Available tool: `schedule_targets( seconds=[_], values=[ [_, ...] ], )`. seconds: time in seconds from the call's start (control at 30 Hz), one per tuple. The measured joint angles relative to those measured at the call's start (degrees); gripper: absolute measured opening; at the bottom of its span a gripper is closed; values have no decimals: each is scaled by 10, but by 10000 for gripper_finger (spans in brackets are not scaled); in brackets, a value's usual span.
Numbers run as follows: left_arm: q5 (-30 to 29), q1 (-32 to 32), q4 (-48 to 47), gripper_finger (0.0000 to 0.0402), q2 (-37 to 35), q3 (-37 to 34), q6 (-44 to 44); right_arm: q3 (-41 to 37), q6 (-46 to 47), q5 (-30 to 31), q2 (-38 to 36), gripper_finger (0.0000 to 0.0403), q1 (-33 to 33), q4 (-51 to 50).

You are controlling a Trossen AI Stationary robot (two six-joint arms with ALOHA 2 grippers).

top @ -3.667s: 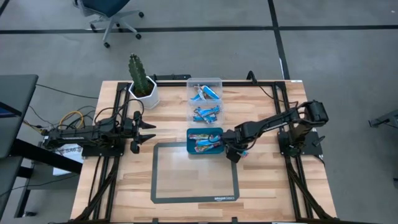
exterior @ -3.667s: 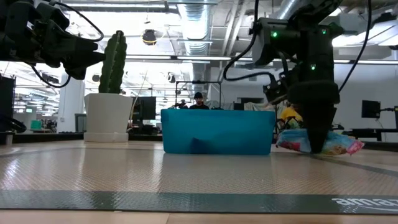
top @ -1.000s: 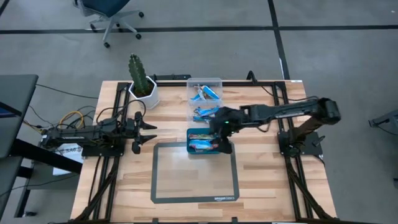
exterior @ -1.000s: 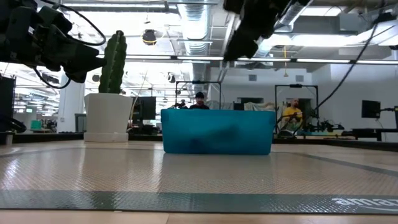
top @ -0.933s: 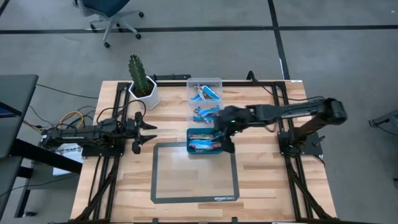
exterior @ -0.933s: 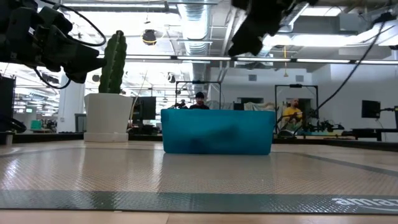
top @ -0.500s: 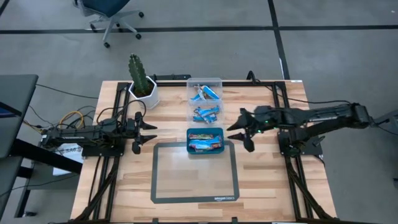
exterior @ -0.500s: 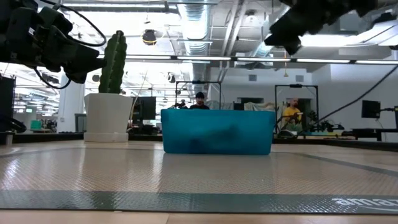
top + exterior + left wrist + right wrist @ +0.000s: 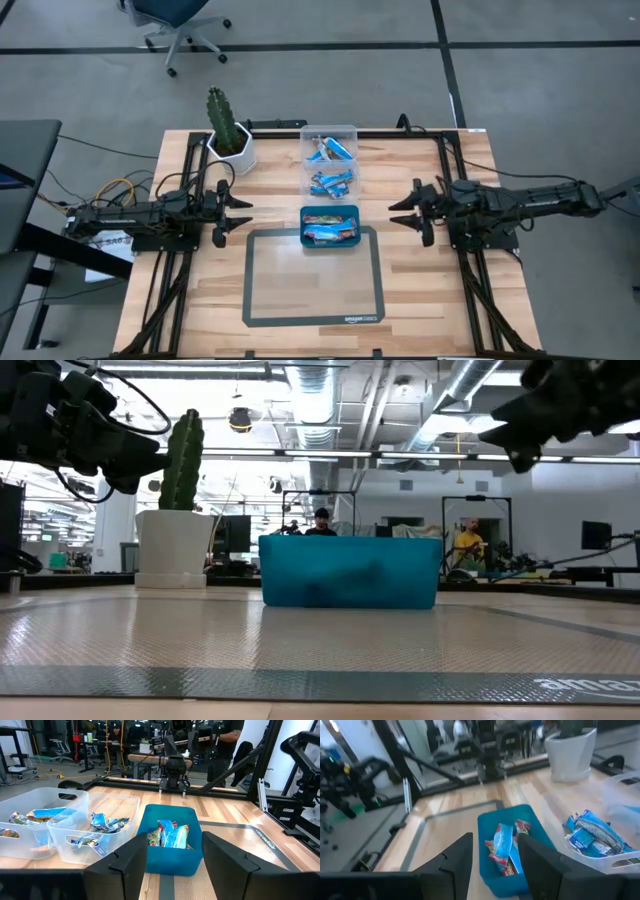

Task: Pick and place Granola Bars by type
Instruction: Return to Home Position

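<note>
Several granola bars point(image 9: 329, 227), blue and multicoloured, lie in a teal tray point(image 9: 305, 237) at the table's middle. More blue bars point(image 9: 330, 182) lie in both compartments of a clear box point(image 9: 330, 128) just beyond it. My left gripper point(image 9: 243, 212) hovers open to the left of the tray, pointing at it; the tray point(image 9: 170, 865) shows between its fingers. My right gripper point(image 9: 398, 213) hovers open to the right of the tray, above the table, holding nothing; its wrist view shows the tray's bars point(image 9: 504, 849).
A potted cactus point(image 9: 228, 133) stands at the far left of the table. A grey mat with a dark border point(image 9: 312, 320) lies toward the near edge; the tray sits on its far border. Black frame rails point(image 9: 470, 285) run along the table's sides.
My right gripper has drawn back from above the teal tray toward the table's right edge, rising high above the table and holding nothing. The bars in the tray lie still.
</note>
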Motion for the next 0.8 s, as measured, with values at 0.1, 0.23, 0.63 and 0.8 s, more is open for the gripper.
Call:
schedule_targets(
  seconds=[0.1, 0.23, 0.63, 0.8],
  values=[
    [0, 0, 0, 180, 0, 0, 0, -37, 16, 20, -56, 148, 10, 17],
    [0, 0, 0, 180, 0, 0, 0, -85, 41, 39, -119, 150, 19, 25],
    [0, 0, 0, 180, 0, 0, 0, -162, 26, 50, -236, 142, 27, 25],
    [0, 0, 0, 180, 0, 0, 0, -166, -34, 49, -255, 141, 28, 16]
  ],
)
